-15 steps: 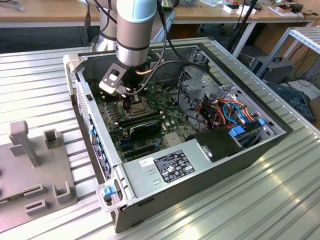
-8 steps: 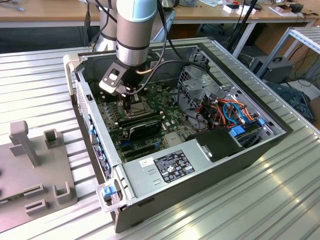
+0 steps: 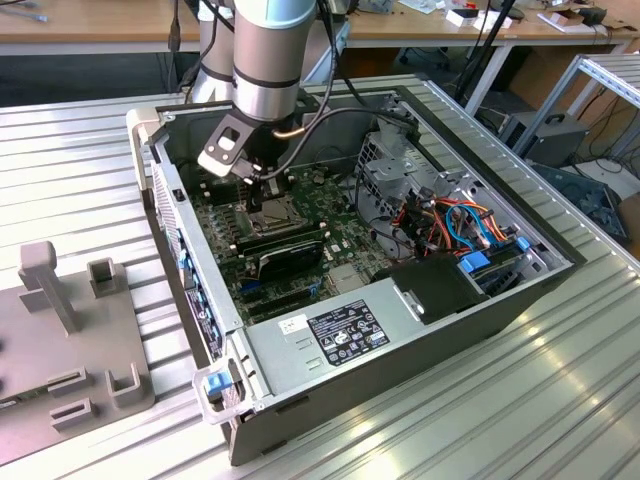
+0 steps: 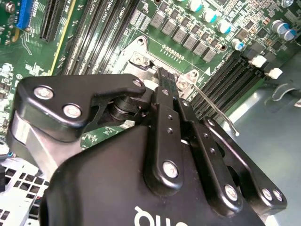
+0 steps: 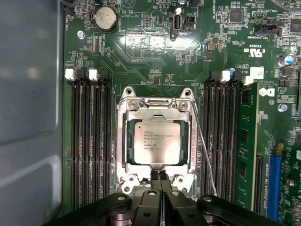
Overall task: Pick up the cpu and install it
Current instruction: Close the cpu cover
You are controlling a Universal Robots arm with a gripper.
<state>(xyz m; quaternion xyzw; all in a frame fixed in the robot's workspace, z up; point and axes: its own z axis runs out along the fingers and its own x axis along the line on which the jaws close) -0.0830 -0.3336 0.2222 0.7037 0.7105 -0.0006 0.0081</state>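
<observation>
The cpu, a flat silver-grey square chip, lies inside the metal socket frame on the green motherboard in the first wrist view. My gripper is shut, its two black fingers pressed together with nothing between them. Their tips sit at the socket's edge, just beside the chip. In the second wrist view the shut gripper points down at the socket frame. In the exterior view the gripper reaches down into the open computer case over the board.
A thin wire socket lever runs along one side of the frame. Black memory slots flank the socket, with a green module standing in one. A black card, drive cage and power supply crowd the case. A grey fixture lies outside.
</observation>
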